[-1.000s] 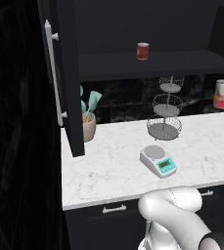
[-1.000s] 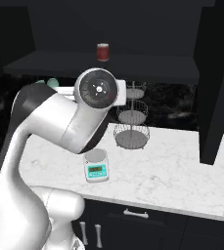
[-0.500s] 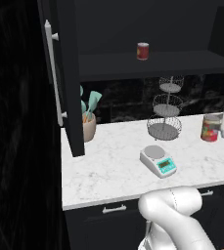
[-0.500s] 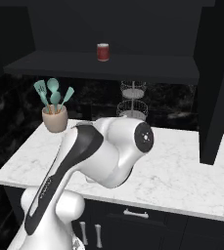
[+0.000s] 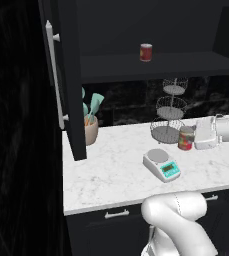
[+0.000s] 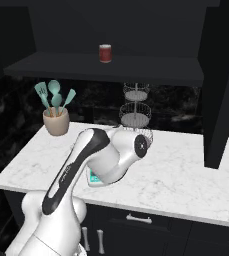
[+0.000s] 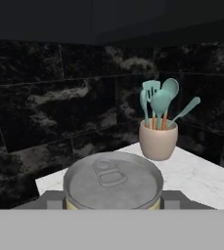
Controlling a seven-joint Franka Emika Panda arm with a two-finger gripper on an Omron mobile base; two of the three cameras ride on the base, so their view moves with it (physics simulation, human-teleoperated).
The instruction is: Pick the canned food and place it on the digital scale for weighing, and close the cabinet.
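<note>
The cabinet (image 5: 66,75) stood open. Its left door stuck out over the counter (image 5: 111,170), with a long silver handle (image 5: 53,80) on it. A red can (image 5: 146,52) sat alone on the shelf inside.

On the counter, a tan pot (image 5: 89,130) of teal spoons stood at the back by the door. A wire stand (image 5: 169,112) with three round trays stood further right. The tin (image 5: 186,138) was just beside the stand, low over the counter. The white gripper (image 5: 205,134) was closed on it from the right. The scale (image 5: 161,165) lay nearer the front edge, apart from the tin.
</note>
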